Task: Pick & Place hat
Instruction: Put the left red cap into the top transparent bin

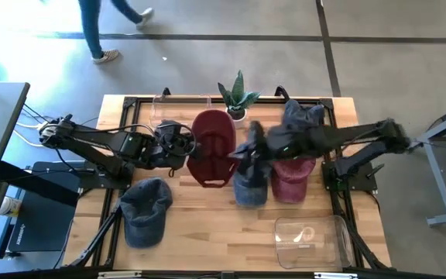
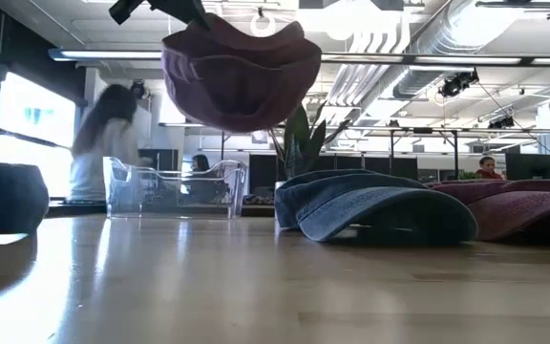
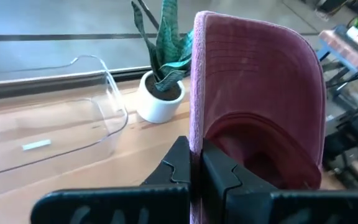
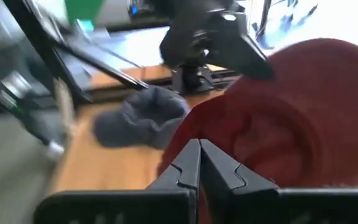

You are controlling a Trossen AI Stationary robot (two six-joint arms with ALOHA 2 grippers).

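A dark red cap hangs in the air over the middle of the table; in the low view this cap is well clear of the wood. My left gripper reaches in from the table's left and is shut on it. My right gripper comes from the right and stands right at the cap's right side. In its wrist view the right gripper has its fingers shut with nothing between them, and the red cap is just beyond. My left gripper pinches the edge of the cap's brim between its two fingers. It comes from the table's left, slanting a little downward. The cap is lifted clear of the table and stands on edge in the hold. Whether my right gripper touches the cap I cannot tell.
A blue denim cap, a red cap and a dark grey cap lie right of centre, a grey cap near left. A potted plant and a clear bin stand at the far edge, another bin near right.
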